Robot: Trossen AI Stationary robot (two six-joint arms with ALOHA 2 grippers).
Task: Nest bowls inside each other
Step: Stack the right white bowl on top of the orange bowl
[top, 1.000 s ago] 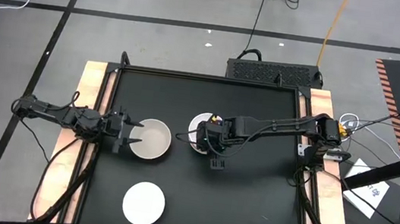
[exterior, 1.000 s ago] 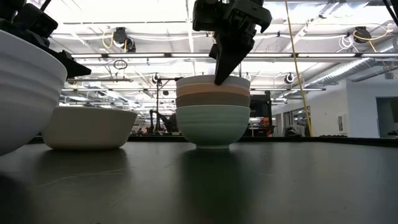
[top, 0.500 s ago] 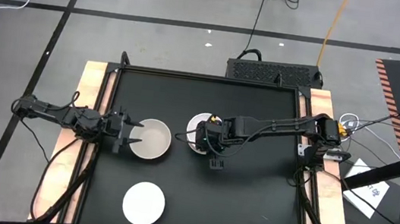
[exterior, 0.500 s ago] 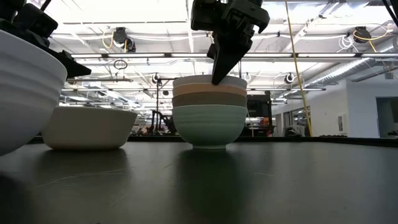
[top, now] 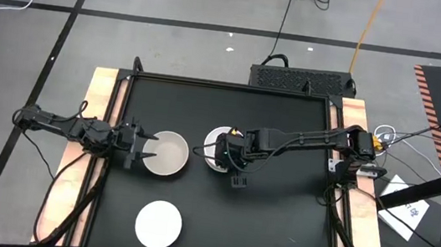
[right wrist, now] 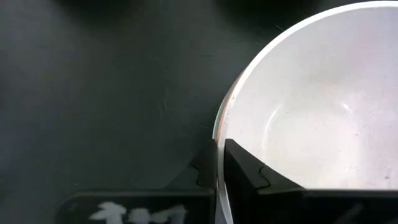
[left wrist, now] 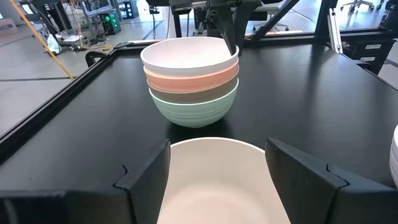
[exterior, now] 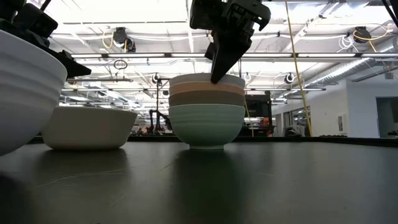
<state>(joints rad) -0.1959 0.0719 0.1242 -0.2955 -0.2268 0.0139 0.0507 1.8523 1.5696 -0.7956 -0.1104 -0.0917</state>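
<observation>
A stack of bowls [top: 214, 145] stands mid-table: mint green at the bottom, then olive-grey, salmon-orange and a white one on top [exterior: 206, 112] [left wrist: 193, 78]. My right gripper [top: 231, 155] [exterior: 216, 76] is shut on the stack's top rim. A beige-grey bowl [top: 168, 153] [exterior: 87, 127] sits on its base to the left of the stack. My left gripper [top: 144, 149] [left wrist: 217, 147] is open, its fingers on either side of this bowl's left rim without touching it. A second white bowl [top: 158, 224] [exterior: 22, 93] rests near the table's near edge. My right gripper pinches the top white bowl's rim [right wrist: 217, 146] on the stack's right-near side, one finger [right wrist: 242, 168] inside the bowl and one [right wrist: 205, 167] outside. The fingers come from above, pointing down. The stack stands upright with its mint base [exterior: 206, 144] on the table.
The black table top [top: 276, 223] has a raised frame around it [top: 233, 86], with wooden strips along the left and right sides. Bare surface lies to the right of the stack and along the far side. Cables and floor markings lie beyond the table.
My right gripper has moved a little toward the table's left edge, still shut on the rim. The stack has slid upright along the table with it, toward the beige-grey bowl. The left arm has kept still.
</observation>
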